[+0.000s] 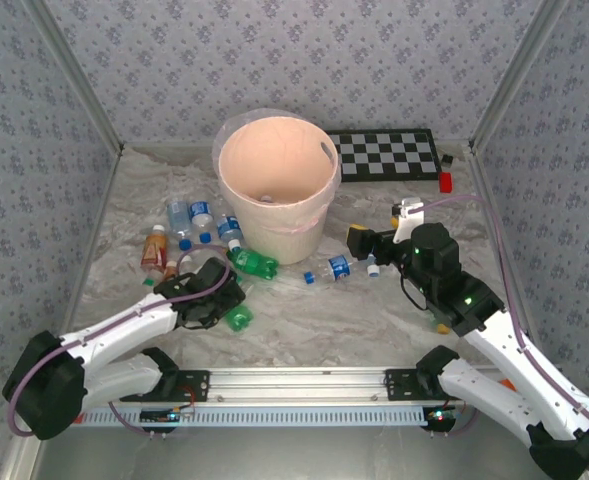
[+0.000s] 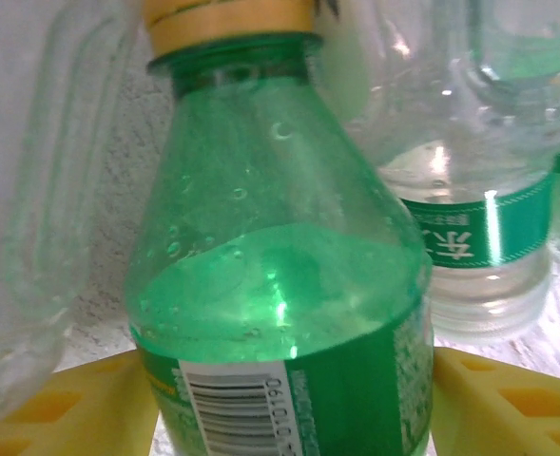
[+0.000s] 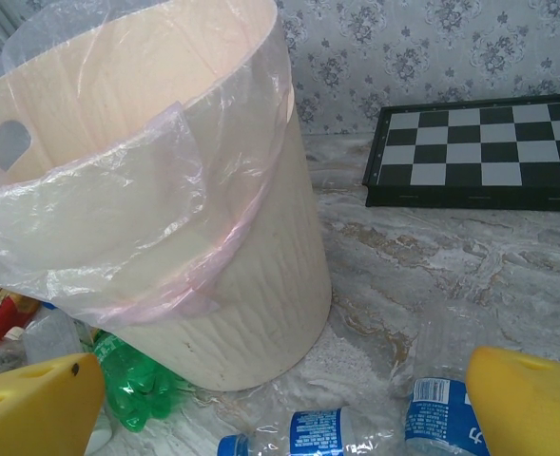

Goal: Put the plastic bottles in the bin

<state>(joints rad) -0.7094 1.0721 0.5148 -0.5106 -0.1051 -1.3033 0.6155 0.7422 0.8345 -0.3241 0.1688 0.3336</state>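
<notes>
The left gripper [image 2: 284, 370] is closing around a green bottle [image 2: 280, 285] lying on the table [image 1: 374, 325] beside the bin [image 1: 304, 215], so a pickup is in hand and the next move calls for lifting it over the rim. The right gripper [image 3: 284, 380], fingers apart, hovers near a clear bottle [image 1: 334, 270]. The bin holds little, just one small pale thing [image 1: 266, 198] at its bottom, possibly a bottle.

Loose bottles [image 1: 329, 270] beside upright peach bin [image 1: 286, 218]
</notes>
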